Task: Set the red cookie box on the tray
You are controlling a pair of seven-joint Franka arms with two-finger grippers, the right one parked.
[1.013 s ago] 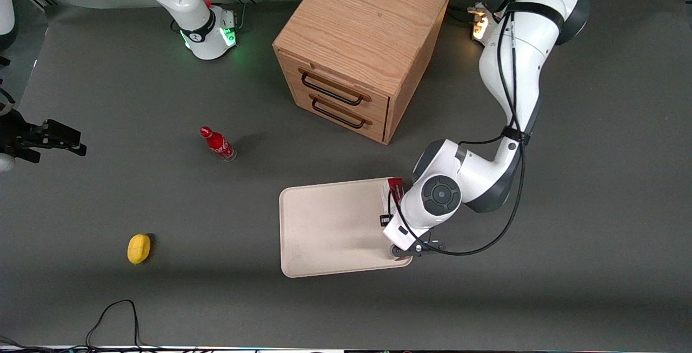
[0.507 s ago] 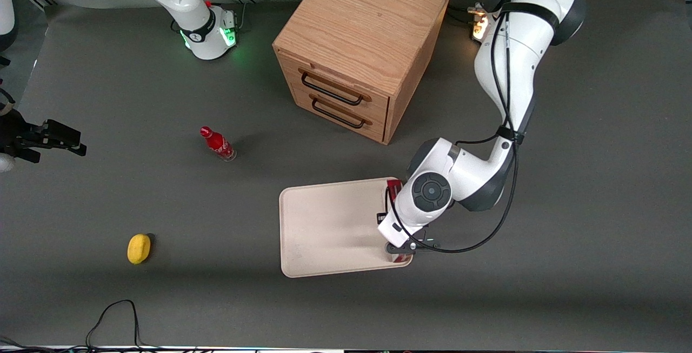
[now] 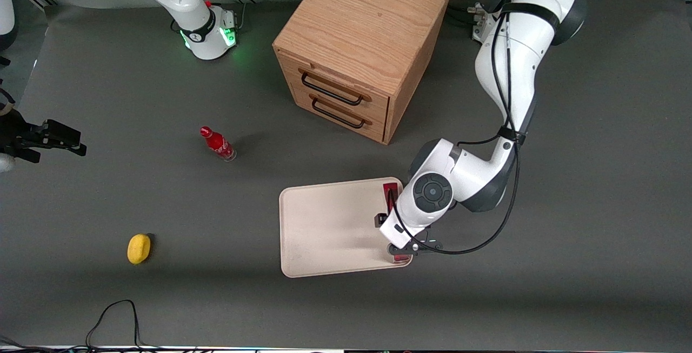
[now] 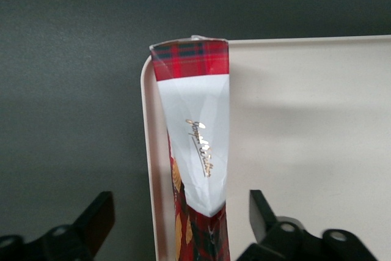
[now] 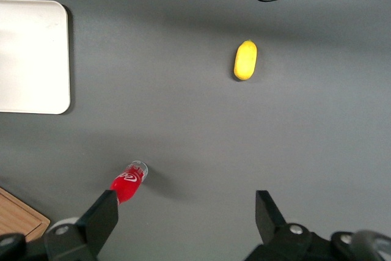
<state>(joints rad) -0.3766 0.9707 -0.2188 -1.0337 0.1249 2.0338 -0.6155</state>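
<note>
The red cookie box [image 4: 195, 132] stands on its narrow long edge on the cream-white tray [image 4: 305, 120], just inside the rim at the working arm's end. My gripper [image 4: 180, 198] is open above it. Its black fingers [image 4: 101, 215] straddle the box with a gap on each side. In the front view the wrist covers most of the red cookie box [image 3: 390, 190]. Only its two red ends show, at the edge of the tray [image 3: 324, 228].
A wooden drawer cabinet [image 3: 357, 55] stands farther from the front camera than the tray. A small red bottle [image 3: 218, 144] and a yellow fruit [image 3: 139, 248] lie toward the parked arm's end. A black cable [image 3: 116, 315] loops near the table's front edge.
The box has shifted slightly inward over the tray's edge. The box's near end now shows below the wrist, and the box lies straighter along the rim.
</note>
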